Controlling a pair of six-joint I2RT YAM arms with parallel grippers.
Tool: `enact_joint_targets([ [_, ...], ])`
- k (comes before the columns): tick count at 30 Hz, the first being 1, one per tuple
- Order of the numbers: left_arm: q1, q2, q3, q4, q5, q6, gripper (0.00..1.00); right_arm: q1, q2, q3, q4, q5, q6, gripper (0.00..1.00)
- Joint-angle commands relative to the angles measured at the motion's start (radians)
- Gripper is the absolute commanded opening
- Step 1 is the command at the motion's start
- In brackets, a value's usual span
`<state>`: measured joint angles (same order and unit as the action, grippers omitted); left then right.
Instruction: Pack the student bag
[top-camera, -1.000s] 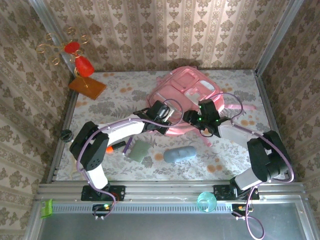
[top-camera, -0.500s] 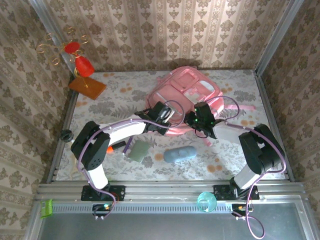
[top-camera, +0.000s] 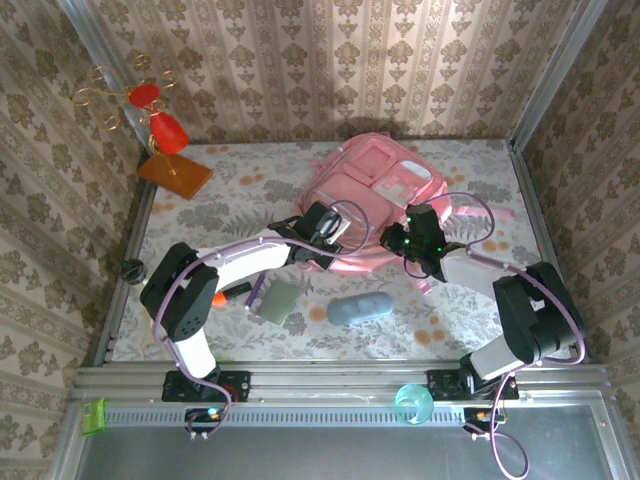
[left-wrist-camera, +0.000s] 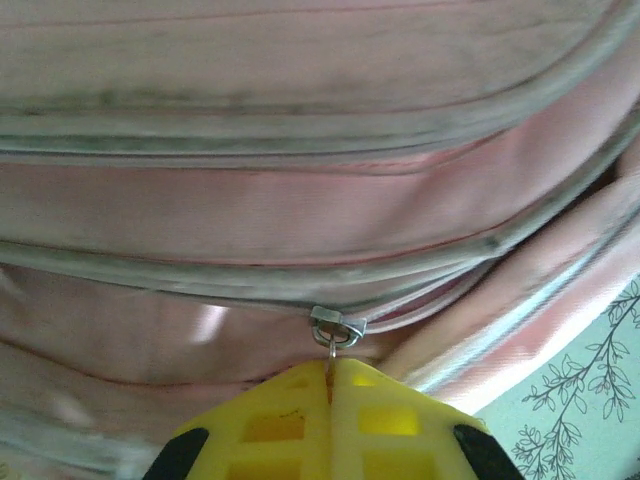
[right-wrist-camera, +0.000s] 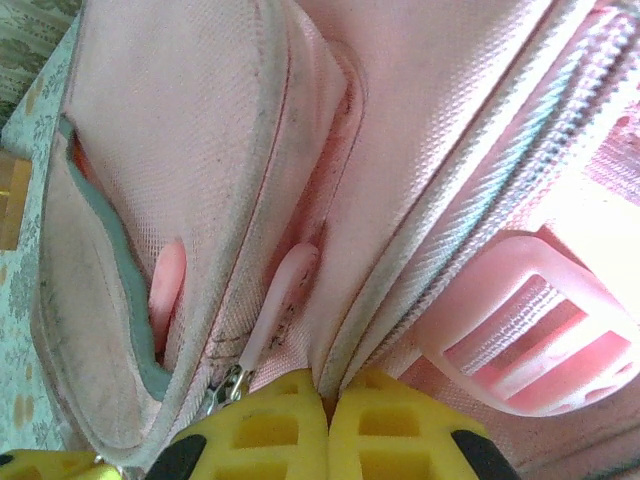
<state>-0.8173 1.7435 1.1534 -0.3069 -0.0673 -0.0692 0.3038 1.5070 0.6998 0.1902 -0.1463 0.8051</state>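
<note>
Tablecloth (top-camera: 225, 190) lies open left of student bag (top-camera: 375, 185).

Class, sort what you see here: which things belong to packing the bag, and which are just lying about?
Belonging: student bag; left gripper, shut on its zipper pull; right gripper, shut at a seam; probably to pack: blue case, grey-green pouch, orange-tipped pen.

Lying about: red ornament on its wooden block, teal cup, black knob.
</note>
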Motion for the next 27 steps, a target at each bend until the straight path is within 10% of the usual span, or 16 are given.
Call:
enact_joint_targets([
  [1,0.050,-0.035,-0.027,-0.195,-0.101,0.032,0.00,-0.117,-0.017,0.017,-0.095,0.079,-0.112,0.00],
  [19,0.085,-0.099,-0.101,-0.166,0.003,0.008,0.00,-0.282,0.249,0.423,-0.390,-0.163,-0.282,0.00],
  [27,0.062,-0.062,-0.061,-0.116,0.061,-0.043,0.00,-0.242,0.172,0.415,-0.433,-0.132,-0.277,0.31],
])
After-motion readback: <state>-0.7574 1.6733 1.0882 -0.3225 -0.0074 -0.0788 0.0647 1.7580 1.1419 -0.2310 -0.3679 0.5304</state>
